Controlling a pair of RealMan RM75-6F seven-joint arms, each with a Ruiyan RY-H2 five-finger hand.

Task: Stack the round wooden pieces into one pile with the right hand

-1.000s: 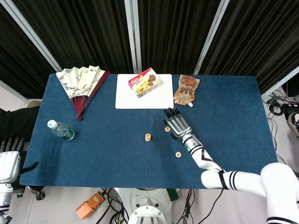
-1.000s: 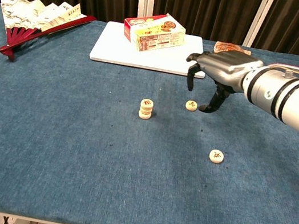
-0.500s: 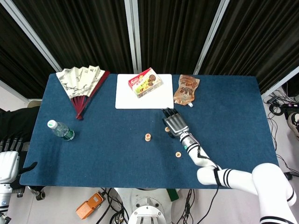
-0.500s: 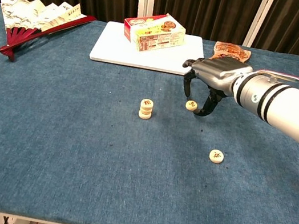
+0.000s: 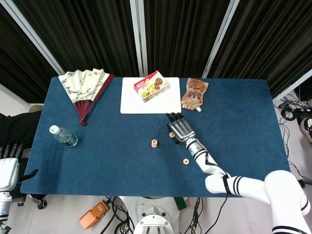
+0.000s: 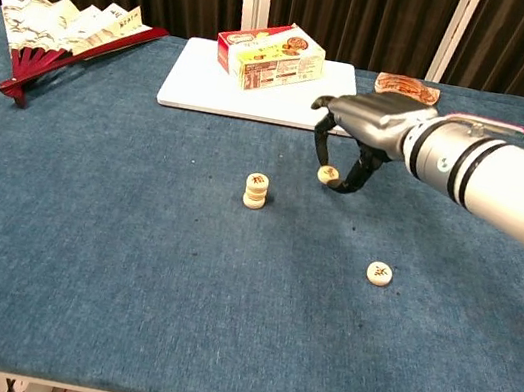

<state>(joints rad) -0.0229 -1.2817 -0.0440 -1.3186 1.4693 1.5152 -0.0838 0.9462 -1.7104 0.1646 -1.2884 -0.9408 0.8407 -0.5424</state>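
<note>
The table [image 6: 77, 265], covered in blue cloth, carries a white board [image 6: 211, 81] with a snack box [image 6: 269, 55] on it, a fan [image 6: 61, 39] at the far left, a pouch [image 5: 194, 93] beside the board, and a bottle [image 5: 63, 136] near the left edge.

The right hand [image 6: 354, 136] hangs over the middle of the table, fingers curled down and pinching 1 wooden piece [image 6: 327, 174], which looks lifted just clear of the cloth. The left hand [image 5: 9, 170] is off the table's left edge, holding nothing; how its fingers lie I cannot tell.

The pile [image 6: 256, 191], 3 pieces high as far as I can judge, stands to the left of the held piece, apart from it. 1 loose piece [image 6: 379, 273] lies nearer the robot, well apart from both.

Risks from here: the pinch looks shallow, so the piece could slip or tilt during the carry. A lowered finger brushing the narrow pile could topple it. An off-centre release would slide the piece off.
</note>
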